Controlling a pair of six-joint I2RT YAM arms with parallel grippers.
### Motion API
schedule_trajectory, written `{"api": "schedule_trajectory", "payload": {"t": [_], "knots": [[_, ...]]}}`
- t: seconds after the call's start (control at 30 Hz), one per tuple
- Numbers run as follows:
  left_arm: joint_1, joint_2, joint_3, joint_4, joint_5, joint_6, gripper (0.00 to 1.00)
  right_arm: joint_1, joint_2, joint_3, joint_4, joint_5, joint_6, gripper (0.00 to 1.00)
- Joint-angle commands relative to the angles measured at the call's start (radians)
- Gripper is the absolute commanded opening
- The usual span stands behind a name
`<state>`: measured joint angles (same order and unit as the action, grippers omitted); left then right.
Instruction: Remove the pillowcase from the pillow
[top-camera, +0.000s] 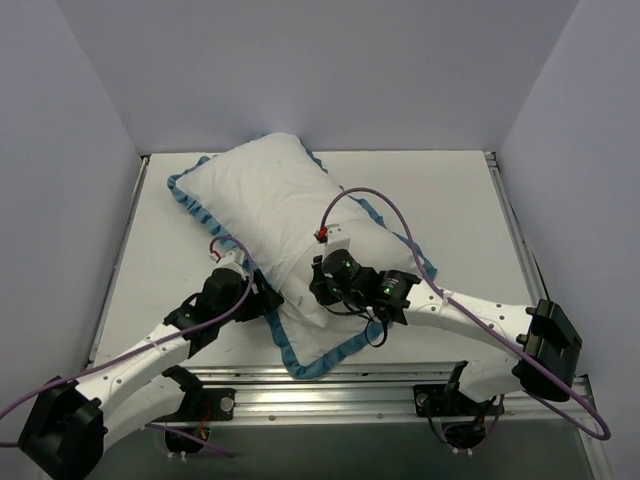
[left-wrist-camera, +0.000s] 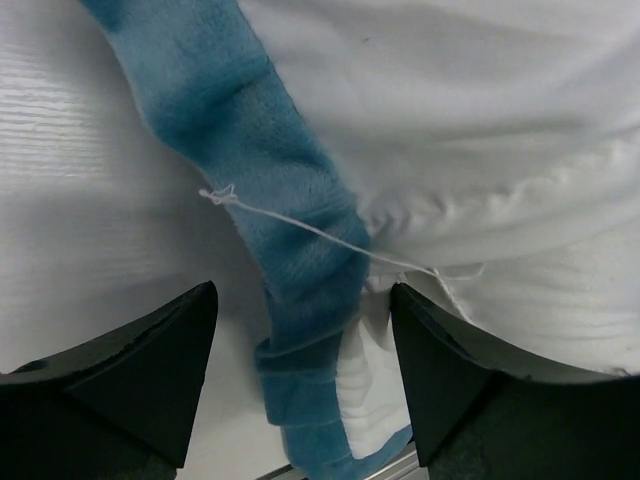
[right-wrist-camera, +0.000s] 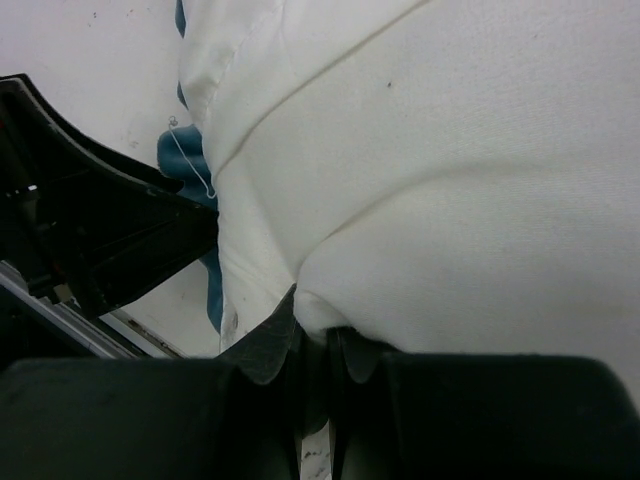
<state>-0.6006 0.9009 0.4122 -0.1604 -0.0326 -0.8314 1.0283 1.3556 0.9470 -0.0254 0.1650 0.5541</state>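
The plump white pillow lies diagonally across the table, framed by the teal ruffle of the pillowcase. My left gripper is at its near left edge, open. In the left wrist view the gripper straddles the ruffle and a strip of white pillowcase, with the right jaw against the cloth. My right gripper presses into the near middle of the cushion. In the right wrist view the gripper is shut on a pinched bulge of plump white fabric, apparently the pillow. No patterned face shows.
White walls enclose the white table on three sides. A metal rail runs along the near edge by the arm bases. A loose thread crosses the ruffle. Purple cables loop above both arms.
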Motion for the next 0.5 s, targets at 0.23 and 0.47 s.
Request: {"api": "schedule_trajectory", "payload": {"t": [0.23,0.47], "knots": [[-0.007,0.209,0.025,0.324,0.046,0.008,0.29,0.004,-0.032,0.032,-0.037,-0.027,-0.014,0.0],[-0.004,0.257,0.082,0.285,-0.185,0.008,0.02,0.006,-0.194,0.099,-0.145,-0.048,-0.037,0.0]]}}
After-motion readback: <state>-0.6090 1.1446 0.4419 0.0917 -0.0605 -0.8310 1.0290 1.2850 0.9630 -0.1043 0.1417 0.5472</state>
